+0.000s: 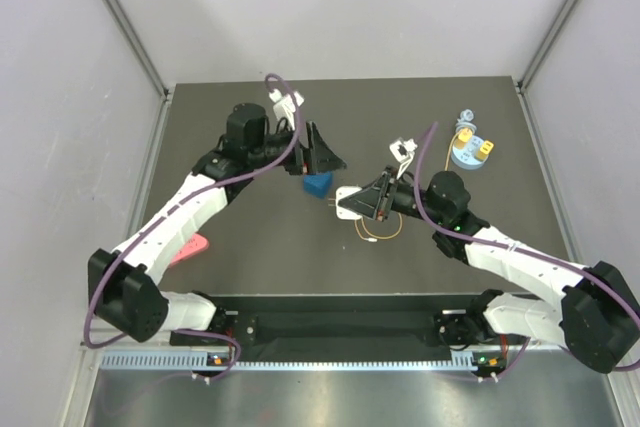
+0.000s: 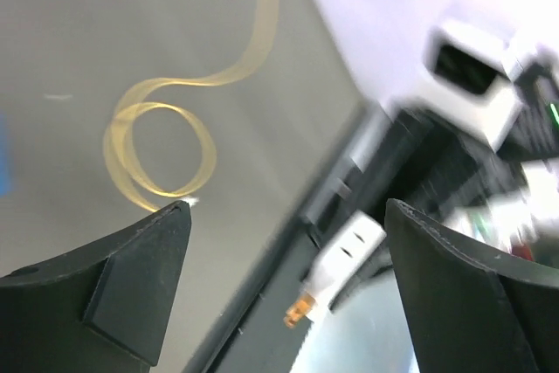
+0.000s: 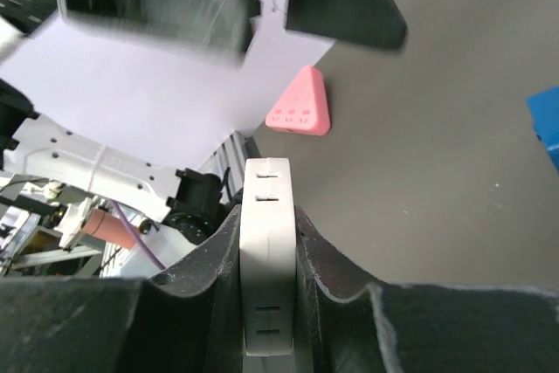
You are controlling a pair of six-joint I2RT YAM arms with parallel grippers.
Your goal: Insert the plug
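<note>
The right gripper (image 3: 267, 229) is clamped on a white block (image 1: 346, 203). The left gripper (image 2: 288, 207), beyond and left of the block, has its jaws wide apart with nothing between them. A yellow cable (image 1: 380, 232) loops just nearer than the block. The plug (image 1: 464, 132) seems to be the white block itself.

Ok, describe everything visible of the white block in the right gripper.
The white block is a flat, plastic-looking rectangular slab with small paired slots near both ends of its narrow edge. The right gripper is shut on it, black fingers pressing its broad faces, edge-on to the wrist camera. From above it juts past the fingertips, seemingly clear of the table; nothing else touches it.
</note>
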